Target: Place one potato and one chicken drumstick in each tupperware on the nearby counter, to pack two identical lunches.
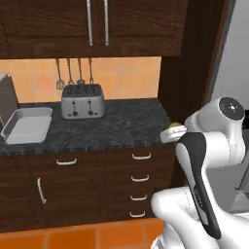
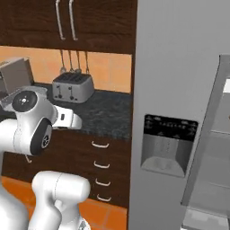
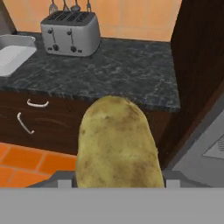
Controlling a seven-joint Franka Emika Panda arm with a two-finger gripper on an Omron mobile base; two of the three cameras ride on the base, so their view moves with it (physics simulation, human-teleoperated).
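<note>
A brown-yellow potato sits between my fingers, and my gripper is shut on it. From the left base view, a sliver of the potato peeks above the gripper, which hovers off the right end of the black speckled counter. One tupperware, a shallow light-grey tray, rests at the counter's left end; in the hand view that tupperware lies far to the upper left. The chicken drumstick is out of view.
A silver toaster stands at the back of the counter under hanging utensils. A tall dark wood panel bounds the counter's right end, with a grey fridge beyond it. Drawers with pale handles sit below.
</note>
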